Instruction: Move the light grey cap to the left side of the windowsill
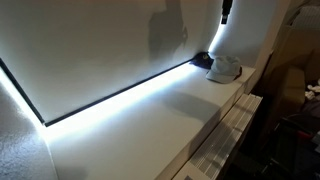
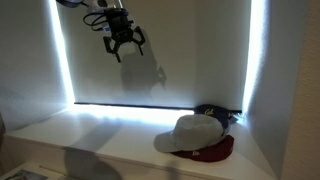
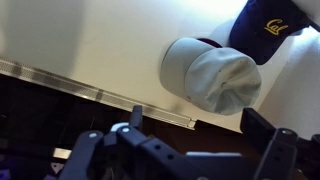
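step: reach for light grey cap (image 2: pixel 190 132) | gripper (image 2: pixel 124 48): spread wide, empty, high above windowsill (image 2: pixel 95 135) front edge | cap: right-end corner, partly on dark red cap (image 2: pixel 215 152) | lie: brim points toward the sill's bare end and front edge, long axis roughly along the sill | you: drop over the crown, pinch across it, lift clear.

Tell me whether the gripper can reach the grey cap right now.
Probably yes. The gripper hangs open, high and off to the side of the grey cap, whose crown is uncovered; the red cap lies beneath it and the blue cap beside it.
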`<state>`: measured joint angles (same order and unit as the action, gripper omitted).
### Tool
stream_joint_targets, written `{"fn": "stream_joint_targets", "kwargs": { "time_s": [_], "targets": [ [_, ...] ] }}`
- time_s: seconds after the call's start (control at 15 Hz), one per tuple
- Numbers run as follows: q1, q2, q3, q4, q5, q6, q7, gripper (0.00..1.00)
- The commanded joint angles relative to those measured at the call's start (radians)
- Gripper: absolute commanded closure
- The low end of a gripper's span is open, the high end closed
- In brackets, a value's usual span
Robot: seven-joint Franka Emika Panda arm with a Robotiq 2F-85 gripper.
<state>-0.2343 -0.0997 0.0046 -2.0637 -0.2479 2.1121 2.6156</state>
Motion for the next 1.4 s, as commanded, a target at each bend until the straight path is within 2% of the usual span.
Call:
{"fn": "stream_joint_targets", "kwargs": {
  "time_s": [0.0, 0.27, 0.33, 0.47, 0.73, 0.87, 1.0, 1.2, 1.27, 1.33],
  "targets": [
    [-0.042, 0.070, -0.123, 0.059, 0.055, 0.022, -0.002, 0.00],
    [-0.103, 0.187, -0.276, 0.175, 0.113, -0.040, -0.021, 0.00],
    [-0.063, 0.107, -0.254, 0.089, 0.075, -0.002, -0.017, 0.00],
    [-0.088, 0.160, -0.299, 0.133, 0.095, -0.006, -0.027, 0.00],
    [-0.083, 0.184, -0.298, 0.159, 0.101, -0.015, -0.025, 0.00],
    [-0.102, 0.164, -0.313, 0.140, 0.164, 0.045, -0.076, 0.00],
    [-0.098, 0.243, -0.319, 0.187, 0.204, 0.063, -0.050, 0.00],
    [-0.084, 0.420, -0.333, 0.288, 0.167, 0.035, 0.035, 0.00],
    [-0.029, 0.480, -0.432, 0.326, 0.187, 0.022, -0.009, 0.00],
    [-0.073, 0.341, -0.351, 0.221, 0.176, 0.034, -0.009, 0.00]
  ]
}}
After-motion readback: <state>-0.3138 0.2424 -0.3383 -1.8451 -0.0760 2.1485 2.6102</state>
